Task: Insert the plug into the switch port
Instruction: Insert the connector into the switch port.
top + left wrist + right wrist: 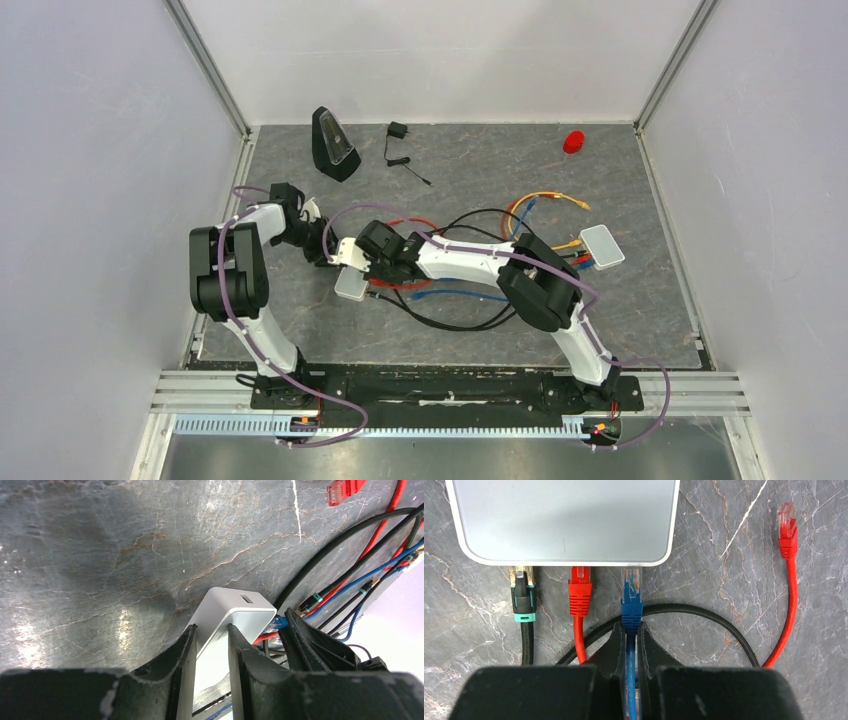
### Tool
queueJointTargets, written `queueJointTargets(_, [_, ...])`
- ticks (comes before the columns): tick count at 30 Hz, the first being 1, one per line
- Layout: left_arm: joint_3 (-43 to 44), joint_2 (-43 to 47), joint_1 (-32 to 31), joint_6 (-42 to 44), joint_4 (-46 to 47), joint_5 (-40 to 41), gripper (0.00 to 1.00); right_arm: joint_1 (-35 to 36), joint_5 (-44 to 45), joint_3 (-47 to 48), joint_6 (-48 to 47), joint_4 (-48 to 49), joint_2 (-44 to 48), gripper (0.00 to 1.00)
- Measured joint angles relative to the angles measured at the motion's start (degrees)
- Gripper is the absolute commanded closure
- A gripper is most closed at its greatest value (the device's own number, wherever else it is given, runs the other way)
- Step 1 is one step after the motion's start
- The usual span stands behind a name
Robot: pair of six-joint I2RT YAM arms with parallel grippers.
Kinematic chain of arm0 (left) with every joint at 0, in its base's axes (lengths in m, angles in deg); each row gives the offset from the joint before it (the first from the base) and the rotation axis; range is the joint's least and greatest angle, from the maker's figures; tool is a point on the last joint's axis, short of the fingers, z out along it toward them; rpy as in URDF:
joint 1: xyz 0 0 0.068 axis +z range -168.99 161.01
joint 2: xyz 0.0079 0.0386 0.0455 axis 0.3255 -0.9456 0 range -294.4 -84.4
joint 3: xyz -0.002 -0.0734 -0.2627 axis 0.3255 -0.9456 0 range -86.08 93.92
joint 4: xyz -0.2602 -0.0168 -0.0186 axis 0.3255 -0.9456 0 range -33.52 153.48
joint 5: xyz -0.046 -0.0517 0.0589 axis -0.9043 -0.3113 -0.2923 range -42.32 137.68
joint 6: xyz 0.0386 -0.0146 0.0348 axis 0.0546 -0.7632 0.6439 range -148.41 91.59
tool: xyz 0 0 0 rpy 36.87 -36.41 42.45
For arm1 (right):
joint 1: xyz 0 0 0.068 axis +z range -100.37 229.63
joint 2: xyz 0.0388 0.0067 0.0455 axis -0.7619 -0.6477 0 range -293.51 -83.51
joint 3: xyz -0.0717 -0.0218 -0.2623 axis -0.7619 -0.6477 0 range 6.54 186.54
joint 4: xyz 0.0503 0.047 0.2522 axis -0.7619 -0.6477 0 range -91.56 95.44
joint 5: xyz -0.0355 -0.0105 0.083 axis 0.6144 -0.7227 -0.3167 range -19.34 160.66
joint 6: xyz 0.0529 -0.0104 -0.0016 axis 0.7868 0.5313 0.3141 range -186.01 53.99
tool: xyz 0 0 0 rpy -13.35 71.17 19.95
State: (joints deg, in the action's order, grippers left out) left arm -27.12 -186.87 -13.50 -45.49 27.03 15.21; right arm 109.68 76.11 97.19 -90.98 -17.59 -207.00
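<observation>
**Right wrist view.** 1 switch box lies on the bench, a grey stone-pattern surface with pale veins. The box is flat, smooth and pale grey-white, with rounded corners. 3 plugs stand side by side at its near edge:
- 1 black plug with a teal collar, on a braided cord
- 1 red plug
- 1 blue plug

The right hand is clamped on the blue plug's rear end and cord, with 1 matte black finger on each side. The blue plug's clear tip meets the box edge. More of that tip shows than on the red plug beside it, and the insertion depth cannot be told. 1 loose red plug lies well apart to the right. 1 smooth black cable arcs across the bench near the fingertips.

**Left wrist view.** The left hand is clamped on the switch box, with 2 scuffed black fingers pressing its opposite faces. 1 small rectangular opening shows in the box's end face. The blue plug sits at the box's far corner, just beside a right-hand finger.

**Top external view.** The 2 arms meet left of centre at the switch box. Also on the bench are:
- 1 second pale box, at the right
- 1 black wedge-shaped device and 1 small black adapter with a thin cord, both at the far side
- 1 red round object, at the far right

Red, blue, black and orange cords tangle between the 2 boxes.
</observation>
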Motion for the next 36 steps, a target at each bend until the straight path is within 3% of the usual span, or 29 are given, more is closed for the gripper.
queueJointTargets(36, [0.1,-0.7,0.0,2.4,-0.4,-2.2,0.7,0.9,2.4,10.6,3.3,-12.8,-5.0,1.0])
